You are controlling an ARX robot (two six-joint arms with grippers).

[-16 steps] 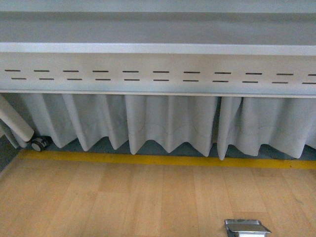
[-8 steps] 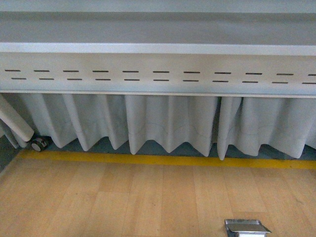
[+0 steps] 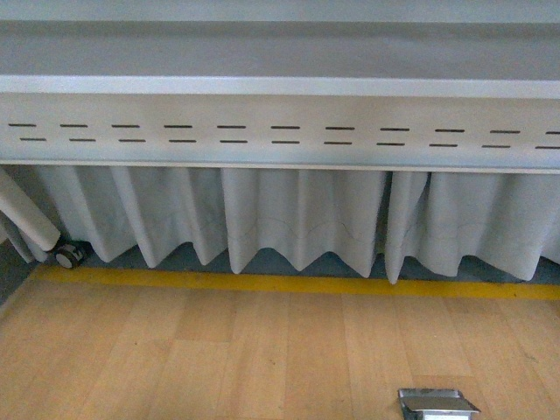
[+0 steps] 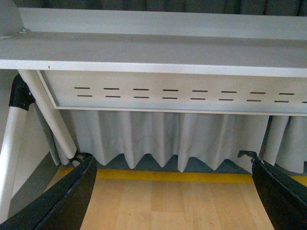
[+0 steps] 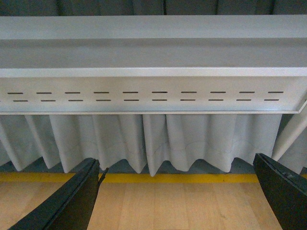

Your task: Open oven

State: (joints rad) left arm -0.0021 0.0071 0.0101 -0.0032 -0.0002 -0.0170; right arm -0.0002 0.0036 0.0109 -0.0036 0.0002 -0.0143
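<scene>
Oven is not showing in any of your three views, so you are not able to place it. Your front camera is facing a white table (image 3: 280,86) with a slotted panel (image 3: 280,133) running under its edge. A pleated white cloth (image 3: 297,219) is hanging below that panel. A yellow stripe (image 3: 289,284) is running across the wooden floor (image 3: 219,359) just in front of the cloth. A caster wheel (image 3: 68,255) is sitting at the far left, next to a slanting white leg (image 3: 26,217). A metal floor box (image 3: 437,404) is poking in at the lower edge, right of centre.

Your left gripper (image 4: 171,163) is hanging in the air with its black jaws spread wide and gripping nothing; you are seeing only cloth, stripe and floor between them. Your right gripper (image 5: 176,160) is doing the same, with its jaws wide apart, nothing held and nothing touched. Both wrist cameras are pointing at that same table front.
</scene>
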